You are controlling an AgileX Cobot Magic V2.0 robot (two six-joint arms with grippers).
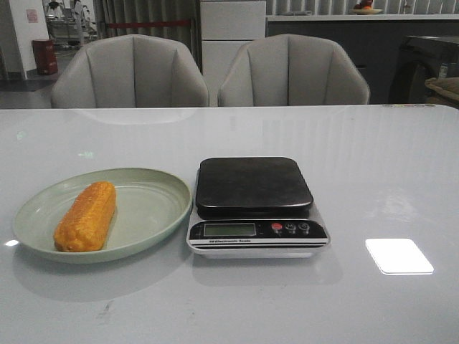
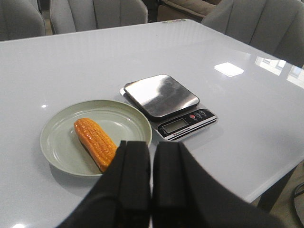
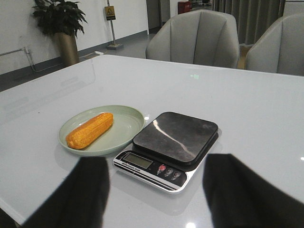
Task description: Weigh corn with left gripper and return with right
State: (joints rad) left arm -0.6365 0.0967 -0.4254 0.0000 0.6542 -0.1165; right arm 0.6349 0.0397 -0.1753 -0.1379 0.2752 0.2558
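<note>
On plate [image 1: 143, 215] corn [image 1: 86, 216], left pincer [image 2: 151, 190] clenched, right pincer [image 3: 154, 199] released, both unseen from front

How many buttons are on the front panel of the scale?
3, in a row on the scale panel right of the display: a red button nearest it, then two dark buttons. None appear hidden.

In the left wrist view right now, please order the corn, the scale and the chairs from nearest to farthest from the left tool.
1. Corn: on the green plate, just beyond the shut left tool.
2. Scale: beside the plate, farther across the table.
3. Chairs: behind the table's far edge.
</note>
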